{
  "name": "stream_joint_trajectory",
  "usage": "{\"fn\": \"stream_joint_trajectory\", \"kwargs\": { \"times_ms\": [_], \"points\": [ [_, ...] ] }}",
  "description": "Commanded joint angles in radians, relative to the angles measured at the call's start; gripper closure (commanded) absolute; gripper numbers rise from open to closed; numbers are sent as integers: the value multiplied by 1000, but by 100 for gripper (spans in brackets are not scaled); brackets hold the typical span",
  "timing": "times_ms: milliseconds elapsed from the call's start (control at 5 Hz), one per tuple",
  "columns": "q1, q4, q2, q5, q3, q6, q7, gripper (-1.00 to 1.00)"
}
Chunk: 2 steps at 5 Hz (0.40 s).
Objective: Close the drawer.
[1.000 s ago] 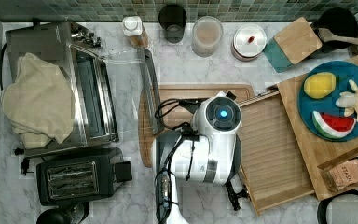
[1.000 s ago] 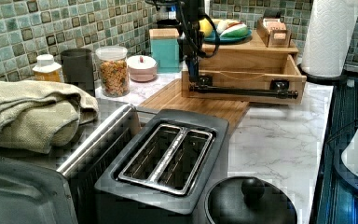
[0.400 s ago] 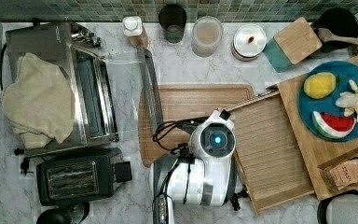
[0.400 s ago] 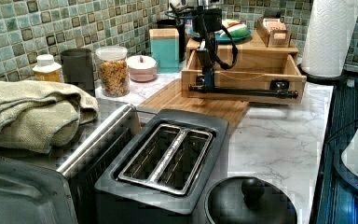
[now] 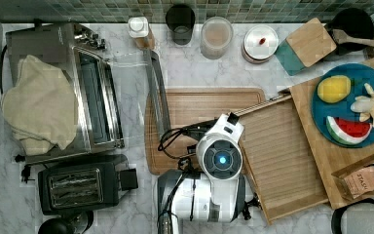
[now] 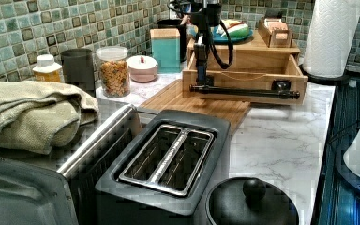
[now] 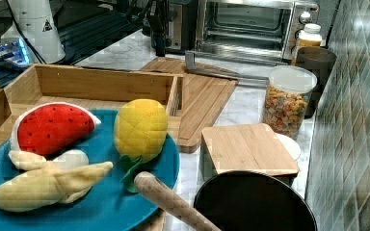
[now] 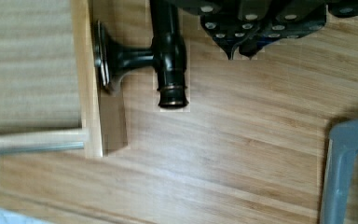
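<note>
Wrist view: dark bar handle [image 8: 168, 51] on the drawer [image 8: 32, 70] front, over the cutting board [image 8: 242, 154]; the gripper [image 8: 261, 23] sits just beside the handle's end, and its fingers are shut. Left view: drawer [image 6: 243, 77] pulled out (not fully), arm [image 6: 205, 42] vertical at its front. Top view: drawer [image 5: 282, 156] at the marble counter's [image 5: 141, 214] right end, tiled wall beyond.

The arm [image 5: 219, 165] hides the drawer's [image 5: 282, 151] front edge in the top view.
</note>
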Motion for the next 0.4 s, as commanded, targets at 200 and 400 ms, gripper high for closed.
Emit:
{"fn": "stream_joint_trajectory", "kwargs": {
  "times_ms": [200,400],
  "points": [
    [-34,-11,75,-36,-44,-89,-93,100],
    [-34,49,128,-18,-47,-211,-27,100]
  ]
}}
